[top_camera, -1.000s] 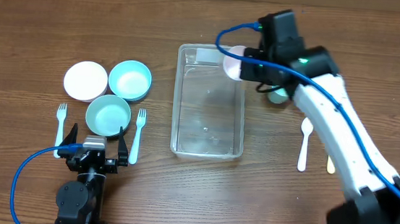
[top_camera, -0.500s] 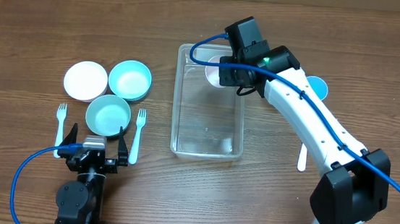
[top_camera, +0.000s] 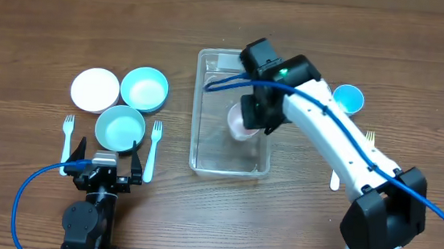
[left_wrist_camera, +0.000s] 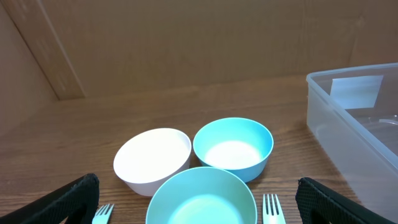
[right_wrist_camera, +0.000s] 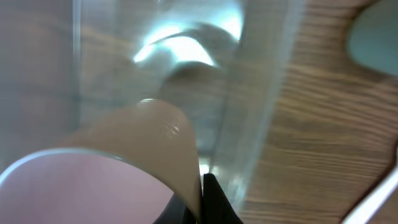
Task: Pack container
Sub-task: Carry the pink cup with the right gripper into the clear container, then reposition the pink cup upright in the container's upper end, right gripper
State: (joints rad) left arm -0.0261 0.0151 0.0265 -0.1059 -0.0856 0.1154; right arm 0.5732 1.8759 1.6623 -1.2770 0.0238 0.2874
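Black fingertips of the right tool (right_wrist_camera: 201, 204) are pinching together on the thin wall of a pale pink cup (top_camera: 241, 126), one inside the rim and one outside. The arm is holding that cup over the middle of the container (top_camera: 197, 130), the clear tub that is sitting at the centre of the table (top_camera: 37, 28), with nothing else lying in it.

The step in hand appears to be setting this cup into the tub. The next move probably calls for bringing it down to the floor of the tub, clear of the near and right walls, and only then letting the fingers part.

Further out, a blue cup (top_camera: 348, 97) is waiting just right of the tub. On the left, a white bowl (top_camera: 95, 89), two teal bowls (top_camera: 144, 88) and two forks (top_camera: 154, 147) are lying in a group. The left tool (top_camera: 107, 159) is resting in front of them with its fingers spread wide and gripping nothing.

The overhead view is giving the whole layout but is hiding the pinch under the wrist. The right wrist view is showing the pinch on the rim and the tub's wall close by, though badly blurred, so the cup's height is unclear. The left wrist view is showing a label on the tub's far wall.
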